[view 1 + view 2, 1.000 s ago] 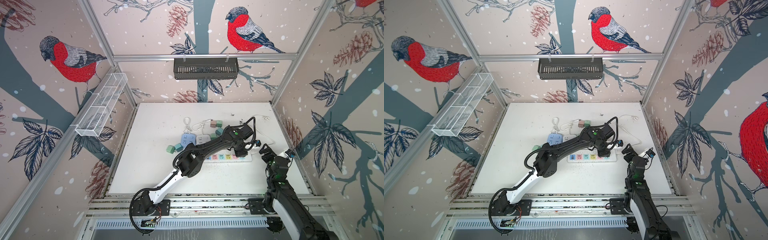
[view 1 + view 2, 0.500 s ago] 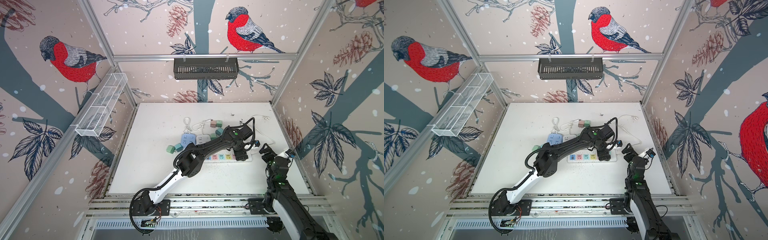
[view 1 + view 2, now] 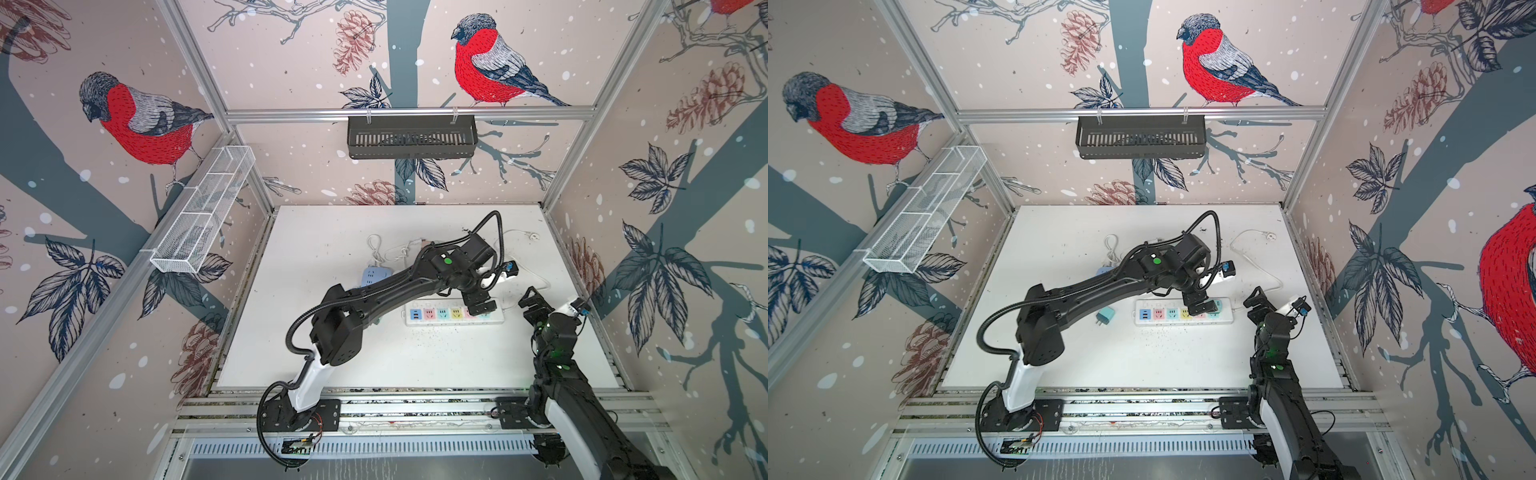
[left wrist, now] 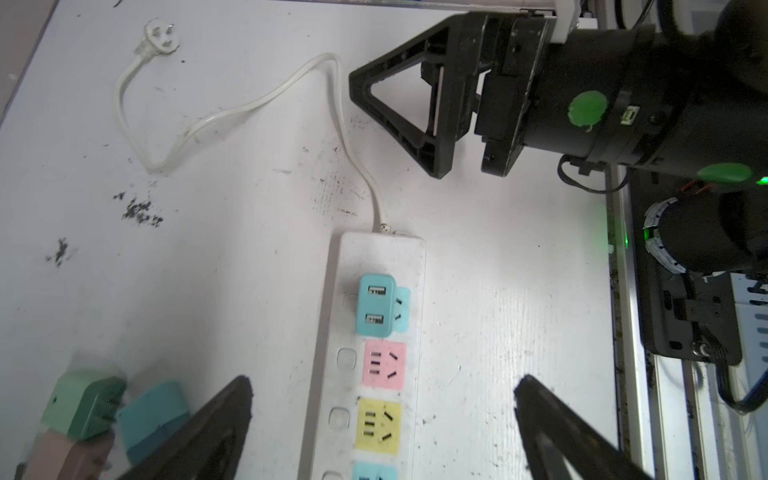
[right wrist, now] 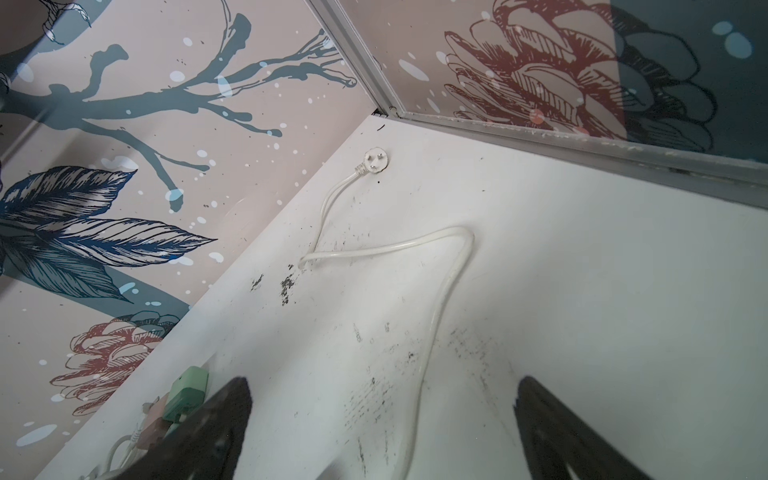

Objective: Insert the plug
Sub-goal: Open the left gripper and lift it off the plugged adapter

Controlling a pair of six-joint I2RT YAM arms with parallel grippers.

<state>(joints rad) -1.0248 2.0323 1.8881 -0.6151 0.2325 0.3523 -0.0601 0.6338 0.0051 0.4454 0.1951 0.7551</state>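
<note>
Released since a second ago, the left jaws now stand spread wide above the power strip (image 4: 332, 299). The teal plug (image 4: 375, 304) sits in the strip's end socket, clear of both jaws, with bare tabletop (image 3: 415, 357) open between strip and near edge. Just beyond the strip's cord end the right jaws hang spread and empty near the right wall, while farther back the white cord (image 4: 266, 97) loops toward the far corner. Spare adapters (image 4: 83, 407) are cut off, and in both top views the left wrist largely hides the plug.
</note>
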